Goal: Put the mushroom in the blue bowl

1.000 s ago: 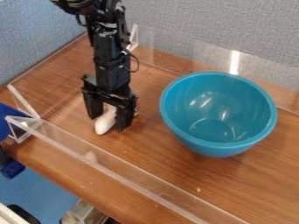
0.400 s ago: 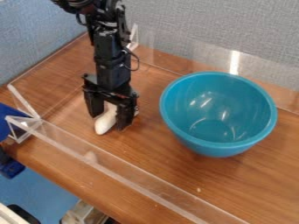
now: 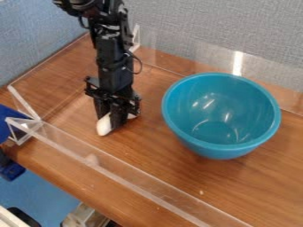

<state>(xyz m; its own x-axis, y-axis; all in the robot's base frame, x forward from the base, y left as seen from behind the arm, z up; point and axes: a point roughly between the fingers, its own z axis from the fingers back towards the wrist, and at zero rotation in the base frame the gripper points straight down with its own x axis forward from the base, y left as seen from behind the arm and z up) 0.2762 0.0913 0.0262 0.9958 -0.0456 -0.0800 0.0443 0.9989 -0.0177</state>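
The mushroom (image 3: 105,126) lies on the wooden table to the left of the blue bowl (image 3: 221,114); its white near end shows, and part of its other end shows to the right behind the fingers. My gripper (image 3: 112,110) points straight down over it, its black fingers (image 3: 123,108) drawn in and shut on the mushroom's upper part. The bowl is deep, glossy teal and holds nothing. A hand's width of bare wood separates it from the gripper.
A clear acrylic wall (image 3: 106,168) runs along the table's front edge, with another clear panel (image 3: 243,63) behind the bowl. A grey-blue fabric wall (image 3: 225,27) closes the back. The wooden table (image 3: 71,97) ends at the left rim.
The gripper's fingers have closed in from a wide stance onto the mushroom. The arm itself has stayed in place and the bowl has not moved.
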